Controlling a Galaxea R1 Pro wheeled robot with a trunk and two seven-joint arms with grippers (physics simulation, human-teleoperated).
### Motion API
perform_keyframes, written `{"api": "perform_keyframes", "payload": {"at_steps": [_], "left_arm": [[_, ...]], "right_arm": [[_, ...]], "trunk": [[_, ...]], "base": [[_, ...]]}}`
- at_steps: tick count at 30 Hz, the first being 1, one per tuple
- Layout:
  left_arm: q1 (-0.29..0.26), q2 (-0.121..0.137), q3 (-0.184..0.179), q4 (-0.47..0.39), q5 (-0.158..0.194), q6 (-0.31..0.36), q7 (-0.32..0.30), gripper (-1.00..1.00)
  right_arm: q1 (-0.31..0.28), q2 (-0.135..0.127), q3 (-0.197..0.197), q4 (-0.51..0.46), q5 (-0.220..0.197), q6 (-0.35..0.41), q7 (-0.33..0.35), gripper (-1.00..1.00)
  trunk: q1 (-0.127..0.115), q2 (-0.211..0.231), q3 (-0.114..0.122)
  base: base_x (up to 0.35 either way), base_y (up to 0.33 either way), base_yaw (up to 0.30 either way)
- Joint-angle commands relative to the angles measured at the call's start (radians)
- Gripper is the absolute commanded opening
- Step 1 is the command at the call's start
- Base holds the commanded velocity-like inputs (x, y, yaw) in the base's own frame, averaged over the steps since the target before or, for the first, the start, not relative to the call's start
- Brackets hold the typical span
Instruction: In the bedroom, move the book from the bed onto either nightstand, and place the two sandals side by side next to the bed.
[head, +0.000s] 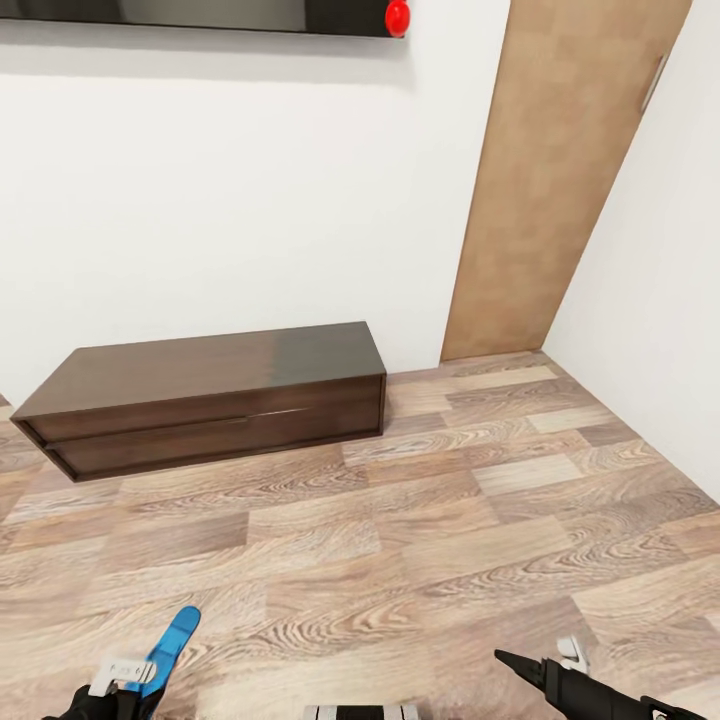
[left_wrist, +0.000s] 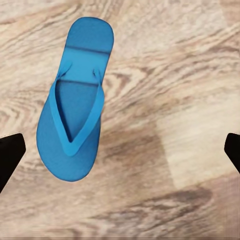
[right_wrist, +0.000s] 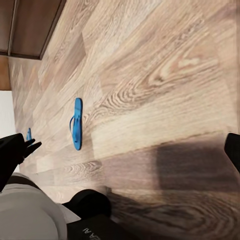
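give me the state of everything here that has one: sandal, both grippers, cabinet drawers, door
sandal: lying flat on the wood floor, strap side up, ungripped
left gripper: open, above the floor, sandal nearer one finger
right gripper: open, empty, over bare floor
long low cabinet: drawers shut, standing against the white wall
door: closed

I found almost nothing legible. In the right wrist view, pale letters stood on a dark panel (right_wrist: 95, 227) of the robot's body — they looked like "AI", cut off and too blurred to confirm. I read no other text, numbers or signs.
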Motion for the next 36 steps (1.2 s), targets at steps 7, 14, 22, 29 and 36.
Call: {"api": "perform_keyframes", "payload": {"at_steps": [7,14,22,29,36], "left_arm": [[0.0,-0.001,0.005,-0.002,0.002,0.008,-0.007,1.0],[0.0,-0.001,0.005,-0.002,0.002,0.008,-0.007,1.0],[0.0,-0.001,0.005,-0.002,0.004,0.008,-0.007,1.0],[0.0,-0.001,0.006,-0.002,0.004,0.008,-0.007,1.0],[0.0,0.0,0.01,-0.002,0.007,0.008,-0.005,1.0]], "right_arm": [[0.0,0.0,0.0,0.001,-0.005,0.007,0.0,1.0],[0.0,0.0,0.001,0.001,-0.005,0.008,0.0,1.0],[0.0,0.0,0.001,0.001,-0.005,0.007,0.0,1.0],[0.0,0.0,0.001,0.001,-0.005,0.007,0.0,1.0],[0.0,0.0,0.001,0.001,-0.005,0.008,0.0,1.0]], "trunk": [[0.003,-0.002,-0.028],[0.006,-0.004,-0.055],[0.01,-0.006,-0.086],[0.013,-0.007,-0.113],[0.016,-0.009,-0.14]], "base": [[0.0,0.0,0.0],[0.0,0.0,0.0],[0.0,0.0,0.0],[0.0,0.0,0.0],[0.0,0.0,0.0]]}}
